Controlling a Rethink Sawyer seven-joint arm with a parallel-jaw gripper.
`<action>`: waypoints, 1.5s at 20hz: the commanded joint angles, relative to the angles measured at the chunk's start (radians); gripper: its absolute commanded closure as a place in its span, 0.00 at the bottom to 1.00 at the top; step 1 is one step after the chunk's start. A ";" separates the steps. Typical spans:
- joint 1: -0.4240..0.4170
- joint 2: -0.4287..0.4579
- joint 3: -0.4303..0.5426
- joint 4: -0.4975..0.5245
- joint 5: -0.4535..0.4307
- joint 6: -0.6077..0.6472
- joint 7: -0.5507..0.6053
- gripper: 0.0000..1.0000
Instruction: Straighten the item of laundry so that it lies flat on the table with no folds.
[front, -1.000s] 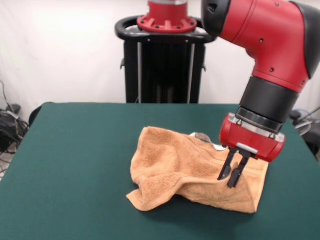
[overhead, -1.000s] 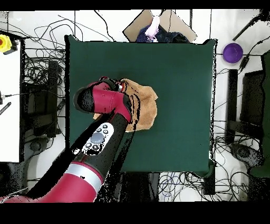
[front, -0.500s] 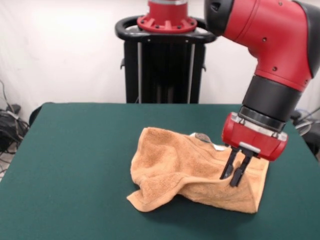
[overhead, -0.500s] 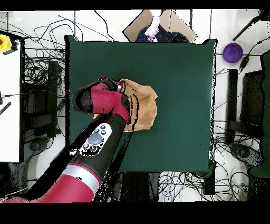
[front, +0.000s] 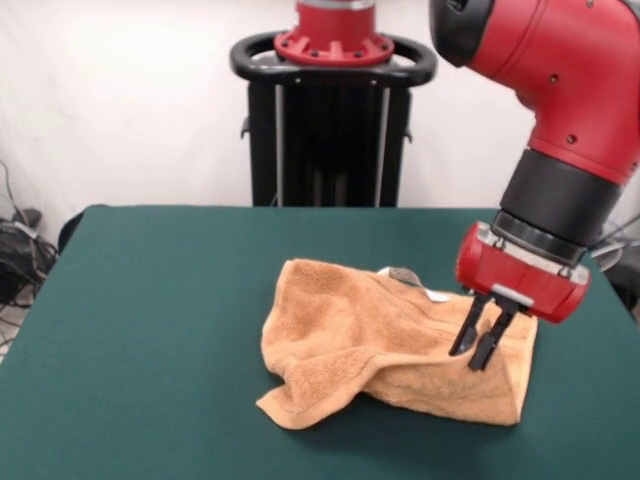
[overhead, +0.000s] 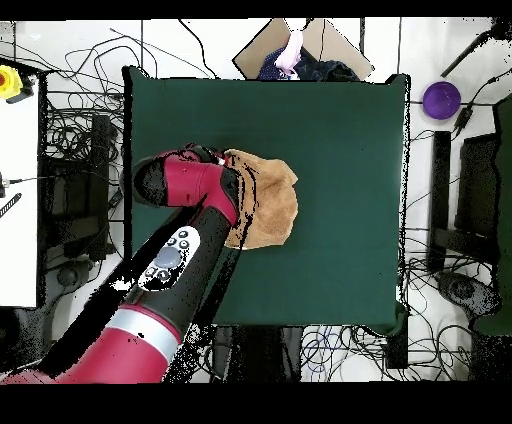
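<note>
The peach-orange towel (front: 350, 340) lies crumpled right of the middle of the green table (front: 150, 300), with raised folds and a corner curled under at its front left. A small white tag (front: 437, 294) shows at its far edge. My gripper (front: 468, 360) comes down on the towel's right part, its two black fingers close together and pinching a ridge of cloth. In the overhead view the red arm (overhead: 190, 190) covers the gripper and the towel's (overhead: 275, 200) left side, and the table (overhead: 340, 150) shows around them.
The towel's right edge lies near the table's right side in the front view. Around the table on the floor are tangled cables (overhead: 70, 150), a purple round object (overhead: 441, 99) and a cardboard box (overhead: 300, 45).
My gripper has shifted to the right in the front view, still low on the towel. The pinched ridge followed it, and the towel's front-left corner shifted slightly.
</note>
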 joint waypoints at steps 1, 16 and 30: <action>-0.025 0.087 0.065 -0.060 0.007 0.086 0.176 1.00; -0.133 0.144 0.057 -0.191 0.004 0.120 0.145 1.00; -0.159 0.162 -0.007 -0.262 -0.020 0.163 0.131 1.00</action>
